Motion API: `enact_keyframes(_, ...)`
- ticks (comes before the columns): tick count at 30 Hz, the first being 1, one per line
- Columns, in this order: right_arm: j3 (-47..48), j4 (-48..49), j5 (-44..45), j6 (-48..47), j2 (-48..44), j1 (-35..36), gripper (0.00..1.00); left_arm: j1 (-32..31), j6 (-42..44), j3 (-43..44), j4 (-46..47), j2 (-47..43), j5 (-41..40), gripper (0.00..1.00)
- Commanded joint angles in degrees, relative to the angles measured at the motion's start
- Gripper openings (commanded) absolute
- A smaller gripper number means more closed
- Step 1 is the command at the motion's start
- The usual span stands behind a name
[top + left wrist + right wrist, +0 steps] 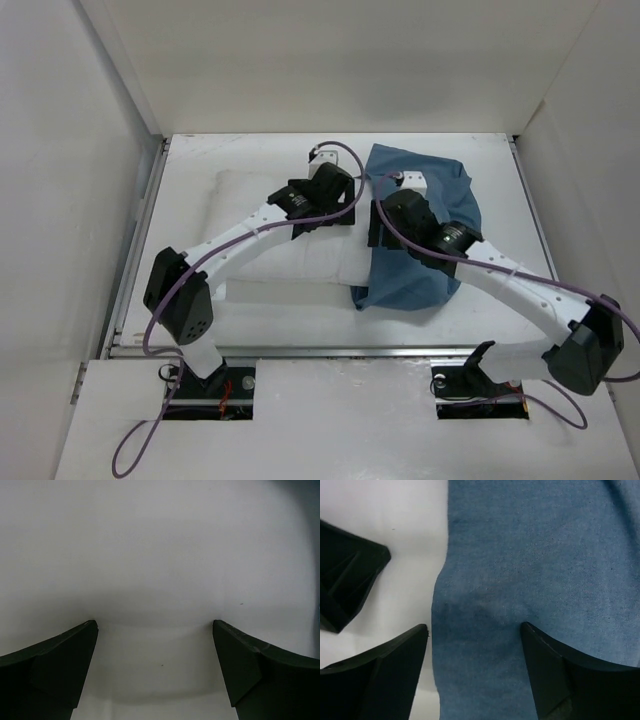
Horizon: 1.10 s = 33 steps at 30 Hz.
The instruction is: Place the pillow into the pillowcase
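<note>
While both arms reach out over the table (pixel 250 150), the pillow (pixel 250 195) lies left of centre w/ the pillowcase (pixel 410 285) at its right end. The blue edge overlaps the pillow's right end. Can't tell if that end is inside the case or just under it.

L arm is bent over the pillow's middle. In the left wrist view the left gripper (pixel 154 625) has its fingers (pixel 60 655) wide apart, nothing between them, pointing at plain white pillow fabric. Contact w/ the fabric can't be told.

R arm lies across the pillowcase. In the right wrist view the right gripper (pixel 474 626) is spread apart too and straddles the case's edge: one finger (pixel 385 665) over white, the other over blue cloth. The blue shows a slight bump btwn the tips. Not clamped on anything.

A black angular part (pixel 345 575) sits upper left in the right wrist view, over the white; can't tell what it belongs to.
</note>
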Motion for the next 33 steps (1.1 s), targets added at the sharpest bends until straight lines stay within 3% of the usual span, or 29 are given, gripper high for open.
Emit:
enact_keyframes(1, 4.2, 0.1, 7.3, 2.0, 3.1, 0.3, 0.79, -0.2, 0.7, -0.5, 2.8, 1.6, 5.4, 1.0)
enact_keyframes(2, 4.2, 0.1, 8.5, 2.8, 4.0, 0.3, 0.76, -0.2, 0.7, -1.0, 2.8, 2.8, 5.4, 0.95)
enact_keyframes(3, 5.0, 0.1, 11.0, 3.8, 4.8, 0.3, 0.71, -0.2, 0.7, -1.0, 2.8, 3.8, 5.4, 0.68)
enact_keyframes(6, 6.2, -0.5, 13.6, 4.9, 8.0, 0.3, 0.61, -0.2, 0.7, -1.6, 5.1, 7.2, 9.2, 0.02)
enact_keyframes(8, 7.0, -1.1, 14.7, 6.2, 10.4, 0.3, 0.49, -1.3, 0.7, -2.3, 6.7, 7.7, 9.2, 0.0)
enact_keyframes(13, 12.1, -4.1, 14.4, 5.6, 13.0, 0.3, 0.02, -1.9, 0.7, -3.0, 10.0, 2.9, 5.6, 0.0)
enact_keyframes(16, 14.6, 0.5, 8.4, 0.4, 11.8, 0.3, 0.0, -1.9, 2.5, -2.4, 13.6, -3.0, 4.5, 0.0)
enact_keyframes(20, 16.9, 9.2, -12.6, -6.6, 11.2, 0.3, 0.0, -2.4, 5.1, 1.1, 16.0, -8.5, 3.9, 0.0)
enact_keyframes(24, 26.7, 11.4, -28.7, -10.2, 17.0, 0.3, 0.0, -2.4, 5.8, 2.6, 16.0, -11.7, 3.9, 0.0)
enact_keyframes(26, 30.4, 9.9, -30.2, -10.8, 21.4, 0.3, 0.0, -2.4, 5.9, 2.0, 15.1, -13.5, 1.1, 0.0)
enact_keyframes(29, 33.4, 5.6, -19.8, -9.8, 25.4, 0.3, 0.0, -2.4, 0.9, 2.0, 7.3, -14.2, -7.5, 0.02)
enact_keyframes(31, 31.8, 5.0, -12.1, -8.6, 26.0, 0.3, 0.0, -0.2, -2.6, 2.0, 1.6, -14.7, -14.1, 0.32)
enact_keyframes(32, 30.7, 5.0, -11.0, -8.0, 26.0, 0.3, 0.0, 2.1, -4.3, 2.0, -0.8, -15.2, -15.6, 0.56)
enact_keyframes(33, 29.7, 6.0, -10.5, -8.0, 25.3, 0.3, 0.0, 3.0, -8.0, 1.0, -4.4, -15.2, -19.4, 1.0)
